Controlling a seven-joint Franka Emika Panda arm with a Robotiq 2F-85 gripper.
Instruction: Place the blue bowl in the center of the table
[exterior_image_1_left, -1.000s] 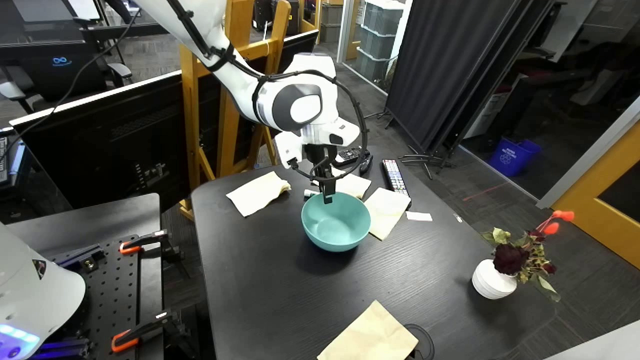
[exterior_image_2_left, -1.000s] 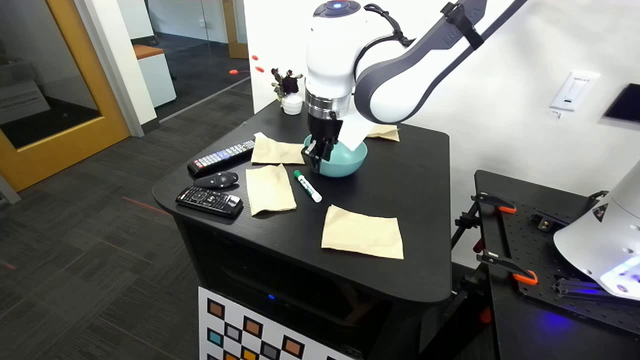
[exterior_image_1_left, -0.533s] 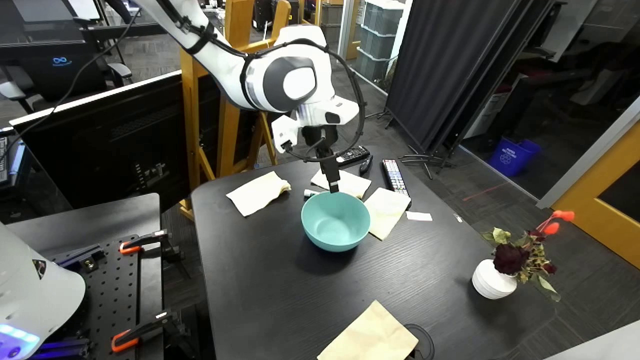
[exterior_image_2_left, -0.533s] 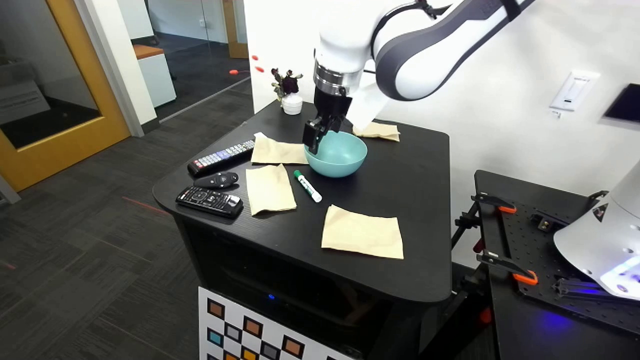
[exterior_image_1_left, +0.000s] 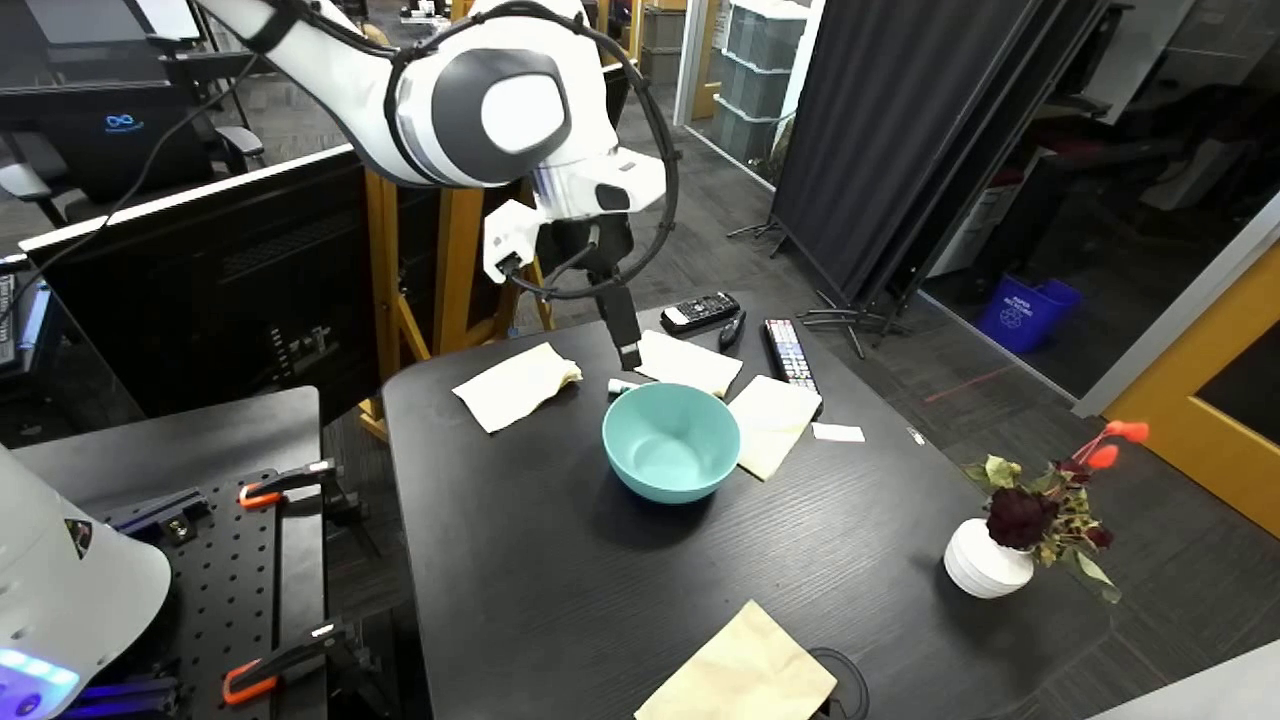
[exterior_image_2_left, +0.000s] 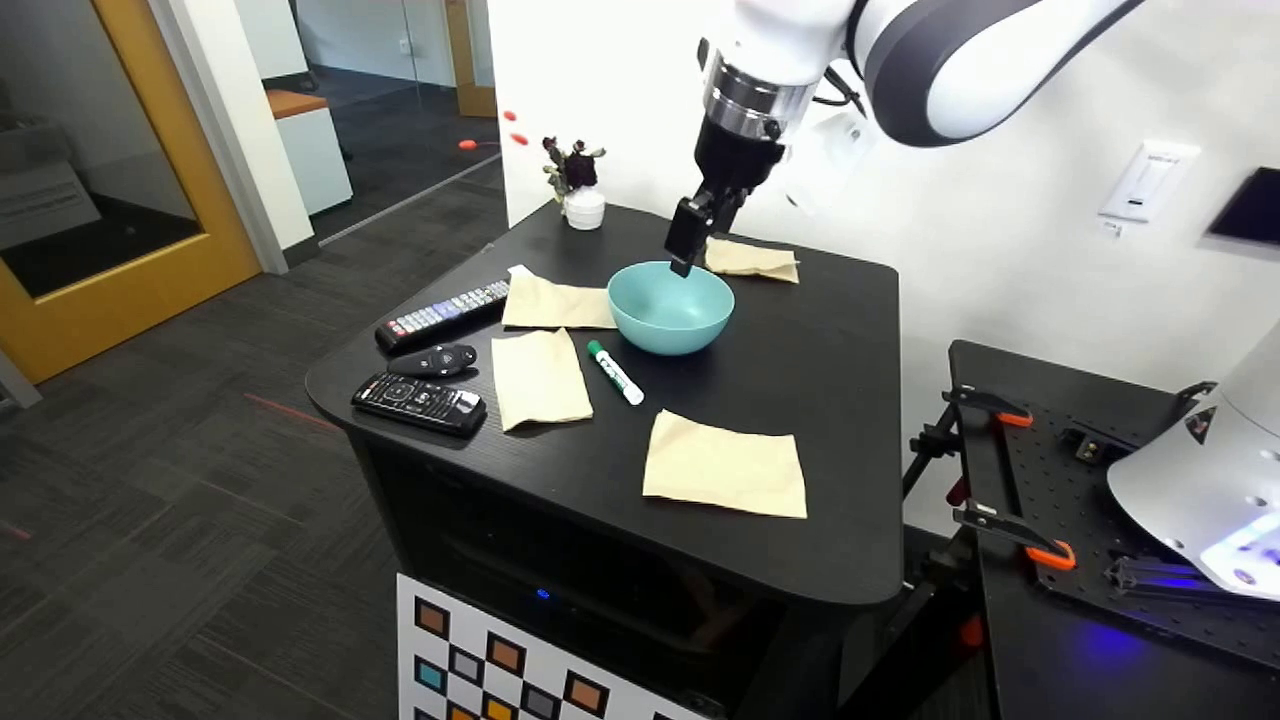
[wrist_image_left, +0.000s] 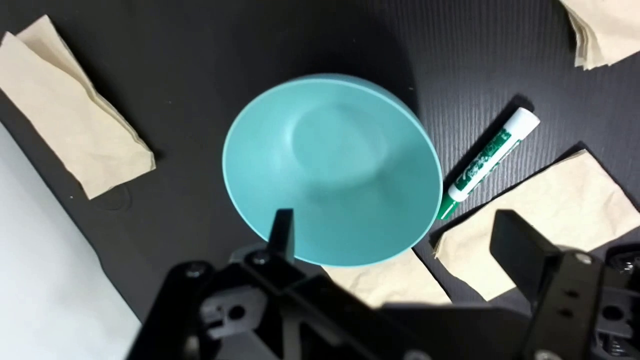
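Observation:
The blue bowl (exterior_image_1_left: 672, 445) stands upright on the dark table (exterior_image_1_left: 530, 580), its inside showing and nothing in it. Around it lie paper sheets, and a marker is close beside its rim. In the wrist view the whole round rim of the bowl (wrist_image_left: 332, 165) is seen from above. My gripper (wrist_image_left: 395, 217) stands open, its two black fingers wide apart with nothing between them. It hangs above the bowl, clear of the rim; in an exterior view the fingertips of the gripper (exterior_image_2_left: 682, 268) appear over the bowl's far edge.
A green-and-white marker (exterior_image_2_left: 615, 372) and several paper sheets (exterior_image_2_left: 725, 465) lie about the bowl. Remotes (exterior_image_2_left: 420, 402) sit at one table corner. A white flower vase (exterior_image_1_left: 988, 558) stands near another edge. Behind the arm are a yellow wooden frame (exterior_image_1_left: 460, 260) and a dark screen (exterior_image_1_left: 230, 290).
My gripper has come up off the bowl's rim, rising and moving away from it toward the robot's base. The bowl has stayed where it was on the table.

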